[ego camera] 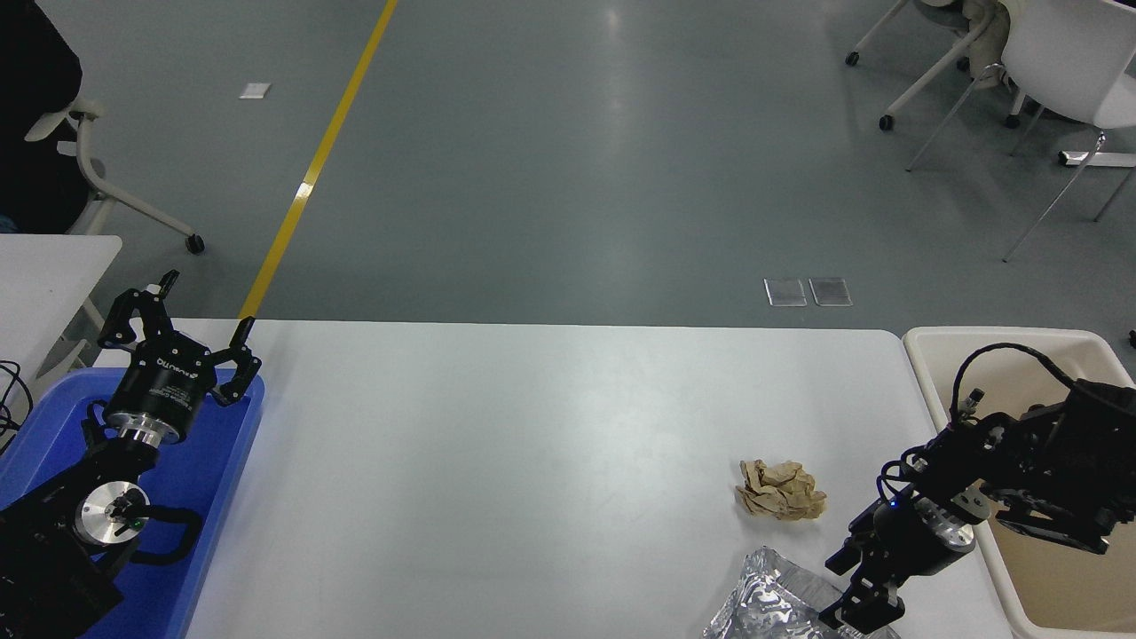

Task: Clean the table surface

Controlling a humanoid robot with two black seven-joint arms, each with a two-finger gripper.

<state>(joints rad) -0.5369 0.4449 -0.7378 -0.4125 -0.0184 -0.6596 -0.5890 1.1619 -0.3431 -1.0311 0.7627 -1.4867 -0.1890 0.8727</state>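
The right gripper (859,611) hangs low over crumpled foil (770,603) on the counter (532,461), its grip possibly closed, unclear; paper wad (780,489) just beyond.

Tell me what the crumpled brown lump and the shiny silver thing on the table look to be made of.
The brown lump: probably paper, matte tan with sharp crumple creases. The silver thing: likely aluminium foil or a foil bag, mirror-bright with fine wrinkles catching the light.
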